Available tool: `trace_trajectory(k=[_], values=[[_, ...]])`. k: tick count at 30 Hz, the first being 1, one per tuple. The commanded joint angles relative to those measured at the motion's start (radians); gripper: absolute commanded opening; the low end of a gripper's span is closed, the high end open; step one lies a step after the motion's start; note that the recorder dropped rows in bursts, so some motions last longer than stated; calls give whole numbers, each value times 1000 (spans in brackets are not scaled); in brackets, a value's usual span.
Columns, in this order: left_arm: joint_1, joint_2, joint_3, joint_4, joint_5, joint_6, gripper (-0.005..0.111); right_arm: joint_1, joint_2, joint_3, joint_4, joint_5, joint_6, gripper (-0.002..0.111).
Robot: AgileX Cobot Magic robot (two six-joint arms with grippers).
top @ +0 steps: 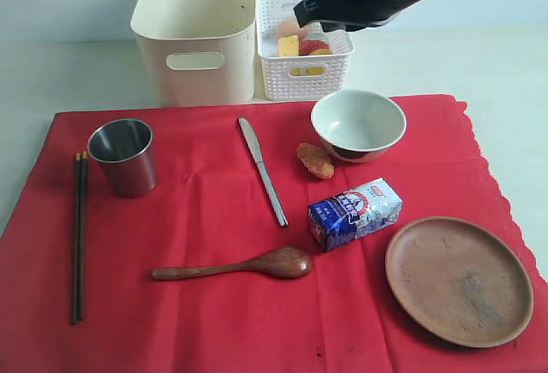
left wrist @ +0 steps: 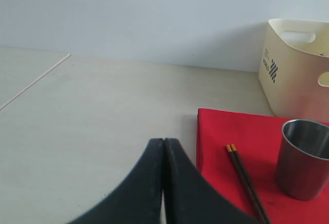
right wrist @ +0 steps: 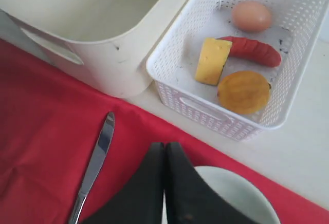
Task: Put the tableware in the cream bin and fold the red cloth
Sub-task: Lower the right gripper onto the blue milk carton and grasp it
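We see the red cloth [top: 205, 322] spread flat on the table, and all the tableware lies on it. Nearest us, at the right, is the round wooden plate [top: 458, 281]. Next come the wooden spoon [top: 248, 266], lying crosswise in the middle, and the chopsticks [top: 79, 236] along the left edge. Just beyond the spoon a blue milk carton [top: 355, 212] lies on its side.

Further back stand the steel cup [top: 124, 156], upright beside the chopsticks' far ends, the table knife [top: 262, 170], and a small fried piece [top: 315, 159] just beside the bowl [top: 358, 125].

The left gripper [left wrist: 163, 141] is over bare table off the cloth's left edge, its fingers pressed together and empty.

Behind the cloth stands the cream bin [top: 197, 35] (a handle cut-out faces us). Just beside it is the white basket [top: 304, 82], holding an egg [right wrist: 251, 16], cheese [right wrist: 213, 60], a sausage [right wrist: 254, 51] and a lemon [right wrist: 243, 91].

The right gripper [right wrist: 164, 144] hangs by the basket, its fingers also pressed together and empty.
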Motion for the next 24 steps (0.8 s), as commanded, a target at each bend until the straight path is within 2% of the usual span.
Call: trace_trajectory(k=[1, 5, 11, 14, 15, 18, 20, 21, 24], values=[[-7, -2, 0, -7, -2, 0, 1, -5, -85, 76, 78, 12, -7, 0], [-7, -2, 0, -7, -2, 0, 1, 37, -126, 155, 126, 4, -16, 0], [-7, -2, 0, -7, -2, 0, 1, 197, -133, 233, 108, 2, -16, 0], [-7, -2, 0, -7, -2, 0, 1, 265, -133, 246, 26, 33, 14, 0], [-7, -2, 0, -7, -2, 0, 1, 292, -133, 248, -61, 49, 106, 2], [-7, -2, 0, -7, -2, 0, 1, 309, -133, 248, -251, 73, 305, 14], [-7, -2, 0, -7, -2, 0, 1, 309, -133, 248, -387, 174, 395, 24], [-7, -2, 0, -7, -2, 0, 1, 309, -133, 251, -434, 231, 430, 33], [-7, -2, 0, -7, -2, 0, 1, 309, -133, 284, -468, 256, 314, 53]])
